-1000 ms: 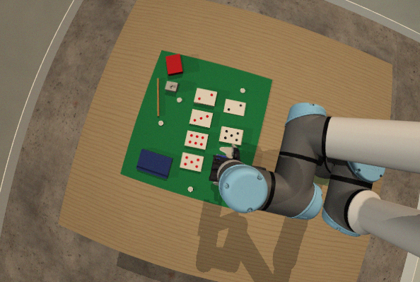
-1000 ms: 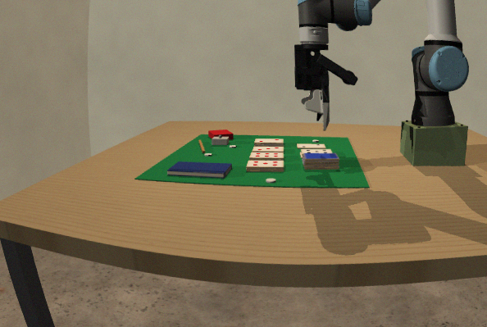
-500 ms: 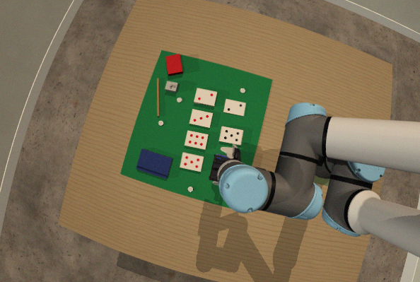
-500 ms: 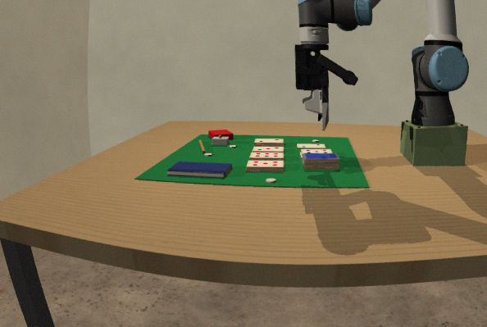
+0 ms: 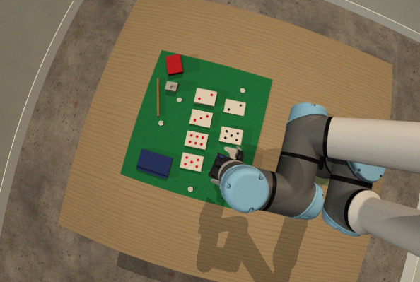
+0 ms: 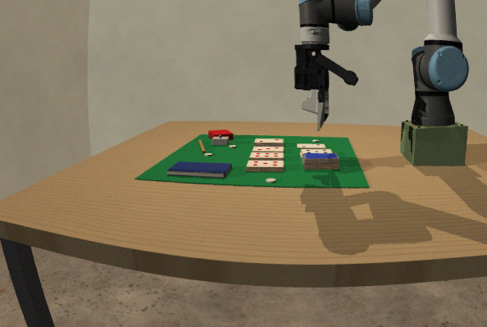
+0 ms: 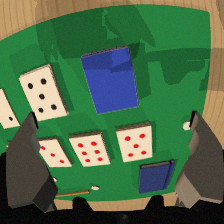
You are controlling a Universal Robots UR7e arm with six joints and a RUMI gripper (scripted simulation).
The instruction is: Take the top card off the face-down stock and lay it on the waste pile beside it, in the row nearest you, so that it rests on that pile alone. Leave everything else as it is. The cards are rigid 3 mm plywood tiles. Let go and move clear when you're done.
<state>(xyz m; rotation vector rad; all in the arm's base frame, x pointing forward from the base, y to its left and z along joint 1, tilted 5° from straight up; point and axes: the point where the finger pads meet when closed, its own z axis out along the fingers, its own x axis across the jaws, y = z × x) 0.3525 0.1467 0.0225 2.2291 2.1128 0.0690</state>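
Stock [image 6: 320,161], its blue top card untaken, is sitting directly beneath the tool [image 6: 320,115], which is hanging spread and holding nothing; grasping, lifting and laying remain.

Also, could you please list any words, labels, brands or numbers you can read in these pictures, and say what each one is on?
No words, labels, brands or numerals can be read anywhere.
The face-up cards carry only red or black pips, no figures.
The small grey block bears a dark mark too small to read.
The blue book, red box and blue-backed stock are plain.
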